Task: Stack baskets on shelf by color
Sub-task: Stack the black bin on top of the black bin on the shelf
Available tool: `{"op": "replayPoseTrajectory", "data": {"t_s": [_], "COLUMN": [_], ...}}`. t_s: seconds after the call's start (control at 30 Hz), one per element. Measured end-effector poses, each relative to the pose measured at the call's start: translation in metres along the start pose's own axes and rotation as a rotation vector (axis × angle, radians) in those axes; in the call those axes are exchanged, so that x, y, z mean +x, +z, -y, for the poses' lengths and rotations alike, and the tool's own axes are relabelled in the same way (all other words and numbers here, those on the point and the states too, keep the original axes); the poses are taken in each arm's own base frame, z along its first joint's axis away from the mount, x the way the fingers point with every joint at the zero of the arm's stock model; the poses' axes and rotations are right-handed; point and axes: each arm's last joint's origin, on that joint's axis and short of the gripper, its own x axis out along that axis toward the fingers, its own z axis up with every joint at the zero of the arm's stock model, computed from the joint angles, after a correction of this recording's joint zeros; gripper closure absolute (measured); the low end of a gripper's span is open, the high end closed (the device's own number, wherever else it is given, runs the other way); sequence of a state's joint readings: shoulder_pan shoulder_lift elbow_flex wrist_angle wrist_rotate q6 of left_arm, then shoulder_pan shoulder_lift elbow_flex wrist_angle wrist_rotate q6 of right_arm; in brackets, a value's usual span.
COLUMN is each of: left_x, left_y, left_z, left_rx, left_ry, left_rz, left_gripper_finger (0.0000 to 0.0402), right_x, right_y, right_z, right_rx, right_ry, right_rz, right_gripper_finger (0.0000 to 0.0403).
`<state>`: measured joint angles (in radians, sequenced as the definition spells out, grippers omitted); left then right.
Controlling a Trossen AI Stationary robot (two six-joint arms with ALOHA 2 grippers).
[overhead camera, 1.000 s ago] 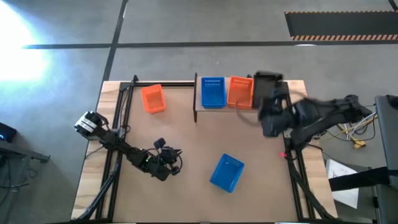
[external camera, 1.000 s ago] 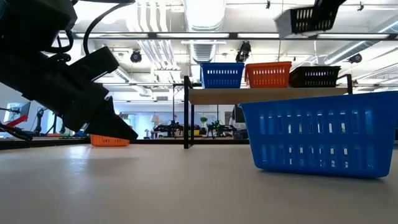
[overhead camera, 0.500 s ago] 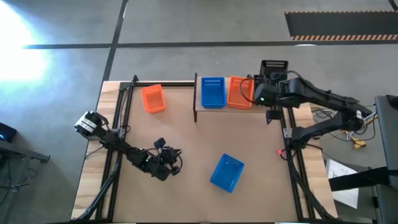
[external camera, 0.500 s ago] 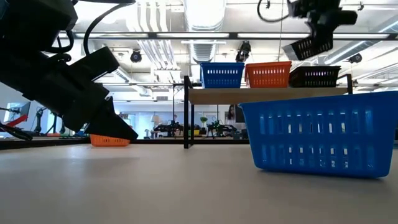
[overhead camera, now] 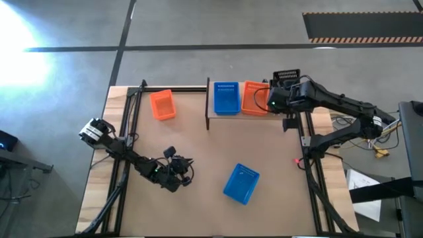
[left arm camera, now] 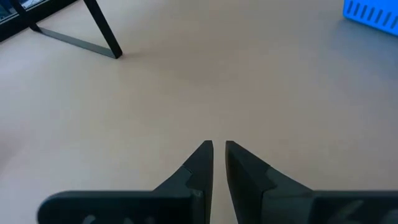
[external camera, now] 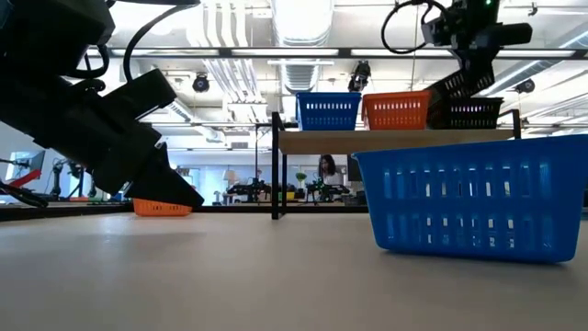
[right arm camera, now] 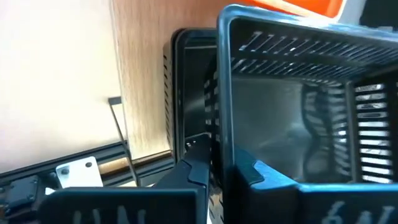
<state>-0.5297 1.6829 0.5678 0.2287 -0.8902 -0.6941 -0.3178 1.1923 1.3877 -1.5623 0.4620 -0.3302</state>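
The shelf (overhead camera: 232, 116) stands at the table's far edge and carries a blue basket (overhead camera: 226, 97), an orange basket (overhead camera: 254, 97) and, at its right end, a black basket (external camera: 469, 115). My right gripper (right arm camera: 217, 163) is shut on a second black basket (external camera: 462, 83), which hangs tilted just above the black one on the shelf. Another blue basket (overhead camera: 240, 183) and another orange basket (overhead camera: 162, 104) sit on the tabletop. My left gripper (left arm camera: 219, 147) waits shut, low over the table's near left part. My right gripper holds the black basket by one wall at its rim (right arm camera: 219, 134), with one finger inside the basket and one outside. The basket is lifted clear and tilted, its open side (right arm camera: 298, 106) turned toward the wrist camera, just above the black basket (right arm camera: 186, 87) on the shelf.
The loose blue basket (external camera: 469, 198) lies right of the table's middle, toward the near edge. The loose orange basket (external camera: 162, 208) lies far left, beside the shelf. Black frame rails (overhead camera: 125, 132) run along both table sides. A person (external camera: 327, 167) shows in the room behind.
My right gripper has swung in from the table's right side toward the shelf's right end and come down. It has kept hold of the black basket, which has sunk from high above to just over the black basket on the shelf.
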Motion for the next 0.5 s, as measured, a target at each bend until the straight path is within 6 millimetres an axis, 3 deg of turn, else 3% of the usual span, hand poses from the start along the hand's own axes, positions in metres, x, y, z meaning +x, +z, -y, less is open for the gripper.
{"op": "replayPoseTrajectory", "data": {"t_s": [0.5], "left_x": [0.0000], "left_y": [0.0008], "left_z": [0.0006], "left_rx": [-0.005], "left_ry": [-0.002], "left_rz": [0.003], "left_gripper_finger": [0.0375], "right_x": [-0.0002], "right_y": [-0.0037], "right_z": [0.0023], "right_rx": [0.044], "right_ry": [-0.116], "right_rz": [-0.035], "right_gripper_finger": [0.0277]}}
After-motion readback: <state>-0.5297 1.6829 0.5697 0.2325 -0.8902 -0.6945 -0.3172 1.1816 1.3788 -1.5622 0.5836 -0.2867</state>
